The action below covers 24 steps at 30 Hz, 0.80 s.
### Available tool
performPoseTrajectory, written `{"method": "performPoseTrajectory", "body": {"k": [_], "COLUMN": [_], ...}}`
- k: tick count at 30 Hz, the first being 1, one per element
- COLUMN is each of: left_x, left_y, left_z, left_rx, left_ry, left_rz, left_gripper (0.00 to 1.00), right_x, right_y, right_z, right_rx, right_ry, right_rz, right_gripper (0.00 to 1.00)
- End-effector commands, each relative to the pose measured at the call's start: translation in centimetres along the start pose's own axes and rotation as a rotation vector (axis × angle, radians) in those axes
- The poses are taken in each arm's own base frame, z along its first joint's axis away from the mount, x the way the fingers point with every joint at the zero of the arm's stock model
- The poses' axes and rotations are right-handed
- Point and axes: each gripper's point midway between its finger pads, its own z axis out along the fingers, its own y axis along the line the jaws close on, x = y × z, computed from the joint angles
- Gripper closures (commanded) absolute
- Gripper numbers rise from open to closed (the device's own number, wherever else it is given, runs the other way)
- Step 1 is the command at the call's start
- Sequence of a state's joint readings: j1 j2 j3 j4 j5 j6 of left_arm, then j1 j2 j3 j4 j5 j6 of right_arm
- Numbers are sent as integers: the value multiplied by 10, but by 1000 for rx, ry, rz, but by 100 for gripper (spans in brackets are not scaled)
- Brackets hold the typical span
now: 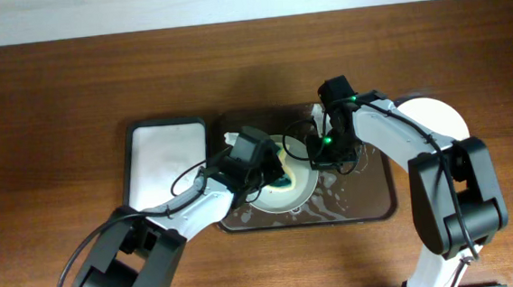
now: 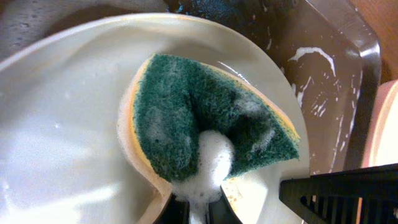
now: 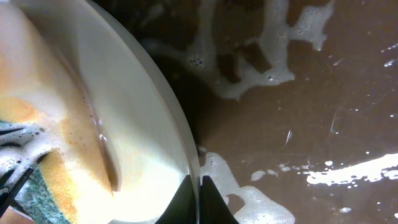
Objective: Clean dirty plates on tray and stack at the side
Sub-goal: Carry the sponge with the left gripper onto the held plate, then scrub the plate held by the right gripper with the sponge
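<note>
A white plate (image 1: 298, 193) lies on the dark brown tray (image 1: 383, 209), which is streaked with foam. My left gripper (image 2: 200, 211) is shut on a green and yellow sponge (image 2: 205, 124) that presses on the plate's inside (image 2: 68, 143), with foam at the fingertips. My right gripper (image 3: 199, 202) is shut on the plate's rim (image 3: 168, 134), pinching it at its right side. The tray's wet floor (image 3: 311, 106) shows beside it. Another plate (image 1: 436, 117) sits at the right of the tray, half hidden by my right arm.
A smaller white rectangular tray (image 1: 165, 159) lies left of the brown tray. The right gripper's black finger (image 2: 348, 193) shows in the left wrist view. The tray's raised rim (image 2: 367, 68) is close to the plate.
</note>
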<state>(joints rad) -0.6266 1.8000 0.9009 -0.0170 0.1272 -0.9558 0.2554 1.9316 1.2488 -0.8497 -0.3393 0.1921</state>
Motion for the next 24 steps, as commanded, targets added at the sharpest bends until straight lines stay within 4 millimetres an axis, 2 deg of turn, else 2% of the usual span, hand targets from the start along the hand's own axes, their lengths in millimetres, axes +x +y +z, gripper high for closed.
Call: {"method": "performPoseTrajectory", "body": {"k": [1,7,10,14,16,17,20,22,24], "left_x": [4,-4,5,11,5,-5,-18,-25,-22], "left_y": [31,51,64,72,62,46,24,13,12], "left_z": [16,12,9,2,-5,-15,-31,-38,-38], "left_rx": [-140,-239,-297,-343,-327,-291,-251,-221,-213], "left_ry": [-37,-93,-54,-20,-28,-43,-79,-105,-96], "left_rz": [34,45,45,42,62,128,186,189,191], "left_gripper": [100,100,100,100,100,100,100,100,100], "right_x": [4,4,4,4,4,4,4,4,4], "right_y": [3,3,3,3,3,3,3,3,3], "right_z": [4,4,4,4,4,4,4,4,4], "right_rx": [-8,-8,-8,-8,-8,-8,-8,-8,-8], "right_ry": [18,18,18,18,18,18,18,18,18], "right_rz": [4,4,4,4,4,4,4,4,4], "right_gripper": [96,96,96,96,96,96,96,96,96]}}
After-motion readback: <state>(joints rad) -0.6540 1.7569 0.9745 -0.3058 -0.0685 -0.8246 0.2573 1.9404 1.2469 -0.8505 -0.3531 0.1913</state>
